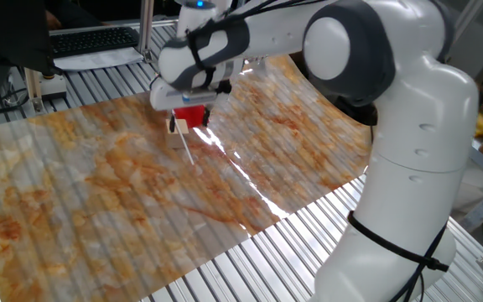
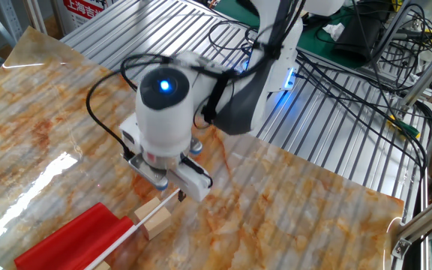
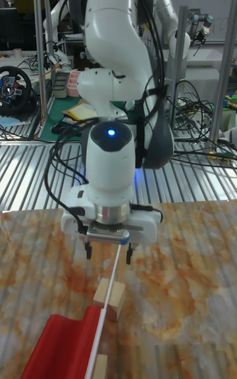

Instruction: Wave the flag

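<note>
The flag lies flat on the marbled sheet, with its red cloth [image 2: 73, 236] [image 3: 62, 346] spread near the front. Its thin white stick [image 3: 113, 274] rests across a tan wooden block [image 3: 109, 297] [image 2: 156, 214]. My gripper [image 3: 108, 252] [image 2: 177, 184] hangs just above the stick's far end, fingers pointing down and spread apart. The stick's tip lies between and below the fingers [image 3: 129, 254], and nothing is clamped. In one fixed view my gripper [image 1: 189, 120] hides most of the flag; only a bit of red cloth [image 1: 194, 118] and the stick [image 1: 189, 149] show.
A second tan block [image 3: 99, 367] sits under the stick near the cloth. The marbled sheet [image 1: 99, 184] covers a slatted metal table [image 1: 250, 260]. A keyboard [image 1: 90, 39] lies at the back left. Cables [image 2: 336, 67] trail behind the arm's base.
</note>
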You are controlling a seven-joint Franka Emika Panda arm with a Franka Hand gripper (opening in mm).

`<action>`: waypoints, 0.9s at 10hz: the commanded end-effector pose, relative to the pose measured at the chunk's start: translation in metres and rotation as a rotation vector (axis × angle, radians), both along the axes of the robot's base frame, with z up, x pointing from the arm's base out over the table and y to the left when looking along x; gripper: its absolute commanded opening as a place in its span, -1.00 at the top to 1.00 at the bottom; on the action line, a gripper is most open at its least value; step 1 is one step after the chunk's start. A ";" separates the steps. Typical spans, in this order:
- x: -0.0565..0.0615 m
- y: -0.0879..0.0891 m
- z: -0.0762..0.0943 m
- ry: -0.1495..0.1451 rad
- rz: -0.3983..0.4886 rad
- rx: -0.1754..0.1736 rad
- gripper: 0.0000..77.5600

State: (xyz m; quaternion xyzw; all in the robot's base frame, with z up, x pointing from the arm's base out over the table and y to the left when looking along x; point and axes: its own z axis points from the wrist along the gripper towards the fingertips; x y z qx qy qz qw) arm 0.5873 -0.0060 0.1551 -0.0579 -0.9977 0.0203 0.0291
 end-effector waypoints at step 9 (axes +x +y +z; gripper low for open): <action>-0.006 -0.009 0.099 0.021 0.079 0.024 -1.00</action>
